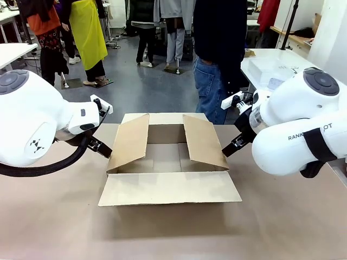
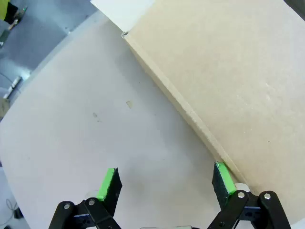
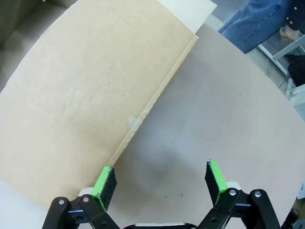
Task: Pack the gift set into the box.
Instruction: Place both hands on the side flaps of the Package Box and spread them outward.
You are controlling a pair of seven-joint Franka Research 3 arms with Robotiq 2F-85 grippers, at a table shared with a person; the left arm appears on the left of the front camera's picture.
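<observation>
Left wrist view: box (image 2: pixel 228 76) by gripper (image 2: pixel 164 180)

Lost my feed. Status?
Left pincer open, right pincer open, flanking the box. Box open, visible floor bare. Person stands behind it.

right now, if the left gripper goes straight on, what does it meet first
Probably the bare table: the left gripper is open over it, with the box edge close beside one finger.

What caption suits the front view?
Open cardboard box flanked by left gripper and right gripper; a person stands beyond the table.
</observation>
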